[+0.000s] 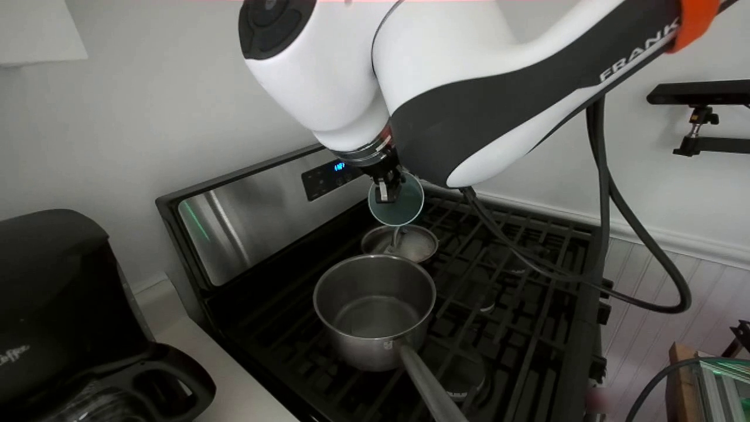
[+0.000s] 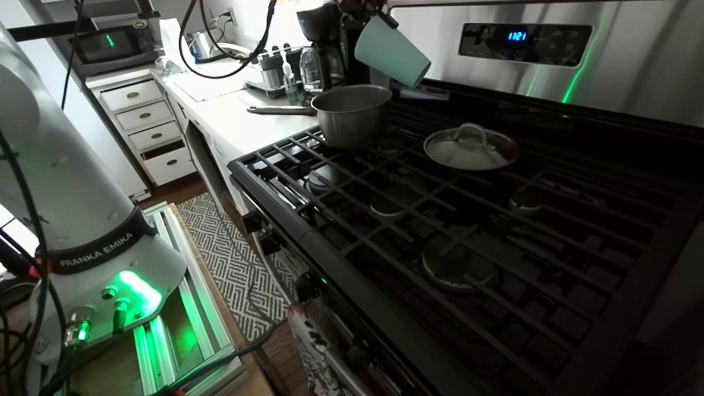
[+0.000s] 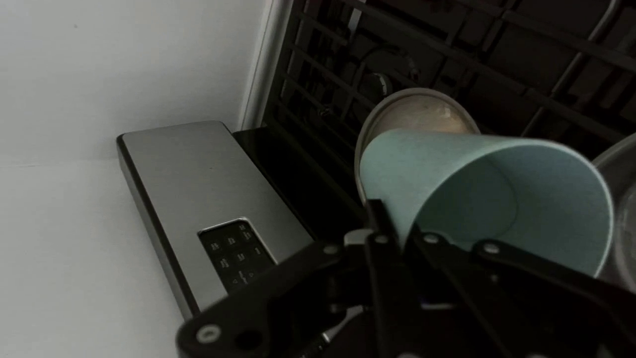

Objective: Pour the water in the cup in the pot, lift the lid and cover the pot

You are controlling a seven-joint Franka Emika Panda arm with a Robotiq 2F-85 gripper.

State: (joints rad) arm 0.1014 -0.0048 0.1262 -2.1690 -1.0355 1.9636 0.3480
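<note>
I count one cup [image 2: 391,53], one pot [image 2: 352,122] and one lid [image 2: 467,153]
Besides my one gripper [image 3: 395,231], I find one stove [image 2: 440,220], one coffee maker [image 1: 64,305] to its left, and, far off on the left, one microwave [image 2: 110,48] and four drawers [image 2: 145,138]; nearer, one rug [image 2: 228,253].

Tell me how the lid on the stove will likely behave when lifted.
The lid looks like metal, so it should be stiff. Its shiny surface could be slippery if pinched there. The arched handle stands up near its centre, so a grip there will probably lift it fairly level.

Pale blue-green cup [image 2: 391,54], silver pot [image 2: 353,124]
</note>
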